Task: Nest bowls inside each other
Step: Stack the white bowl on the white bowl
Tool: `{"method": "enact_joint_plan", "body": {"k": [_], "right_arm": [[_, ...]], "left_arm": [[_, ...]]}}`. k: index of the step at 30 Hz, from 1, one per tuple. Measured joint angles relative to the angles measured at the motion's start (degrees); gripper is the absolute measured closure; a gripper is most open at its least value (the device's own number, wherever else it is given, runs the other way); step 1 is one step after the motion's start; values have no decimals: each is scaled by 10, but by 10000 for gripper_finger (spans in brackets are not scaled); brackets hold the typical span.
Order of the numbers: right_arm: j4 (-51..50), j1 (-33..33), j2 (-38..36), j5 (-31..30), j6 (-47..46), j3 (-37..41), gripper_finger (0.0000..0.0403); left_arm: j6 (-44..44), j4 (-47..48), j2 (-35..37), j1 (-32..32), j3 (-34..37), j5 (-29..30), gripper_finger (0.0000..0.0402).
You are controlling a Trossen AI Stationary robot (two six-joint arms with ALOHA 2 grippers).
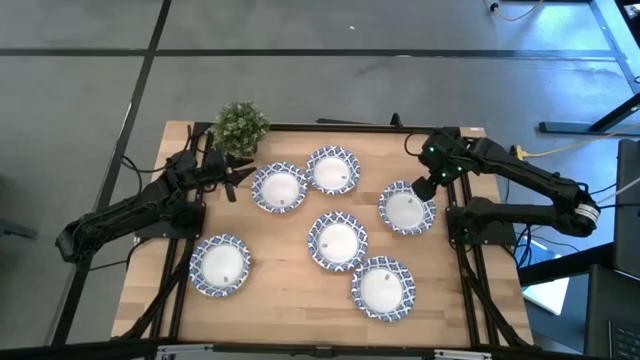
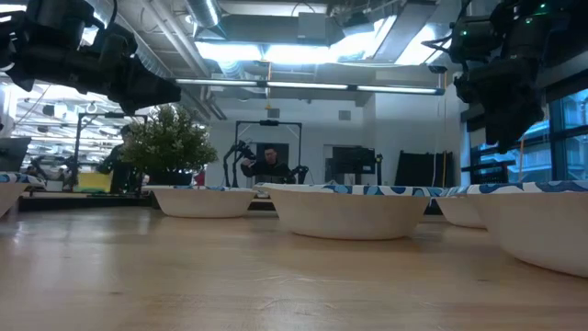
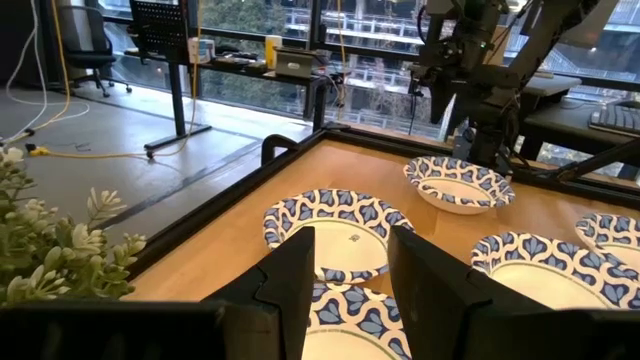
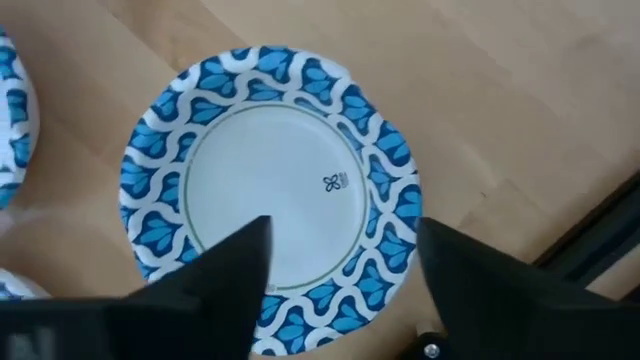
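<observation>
Potted plant [image 1: 241,127] crowds left tool [image 1: 238,172]; bowls [image 1: 337,241] spaced apart.

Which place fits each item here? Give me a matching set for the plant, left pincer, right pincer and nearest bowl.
Items:
1. plant
2. left pincer
3. right pincer
4. nearest bowl

Places:
A. above the rightmost bowl, fingers apart
B. far left corner of the table
C. front edge, right of centre
D. just below the plant, beside a far-row bowl

Pairs: 1-B, 2-D, 3-A, 4-C
</observation>
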State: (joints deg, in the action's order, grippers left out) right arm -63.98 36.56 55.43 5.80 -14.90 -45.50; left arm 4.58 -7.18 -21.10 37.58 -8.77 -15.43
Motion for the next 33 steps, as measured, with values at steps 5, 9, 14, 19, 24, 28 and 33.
{"method": "enact_joint_plan", "body": {"k": [5,9,14,19,24,28,33], "right_arm": [[9,0,9,-5,-10,0,83],[21,-4,9,6,11,0,71],[36,-13,16,7,17,9,72],[61,-20,33,-21,4,48,74],[73,-20,50,-29,-12,90,75],[91,-20,60,-36,-31,115,75],[106,-20,70,-37,-61,111,75]], "left_arm": [[0,0,0,0,0,0,278],[0,0,0,0,0,0,278],[0,0,0,0,0,0,278],[0,0,0,0,0,0,278],[0,0,0,0,0,0,278],[0,0,0,0,0,0,278],[0,0,0,0,0,1,278]]}}
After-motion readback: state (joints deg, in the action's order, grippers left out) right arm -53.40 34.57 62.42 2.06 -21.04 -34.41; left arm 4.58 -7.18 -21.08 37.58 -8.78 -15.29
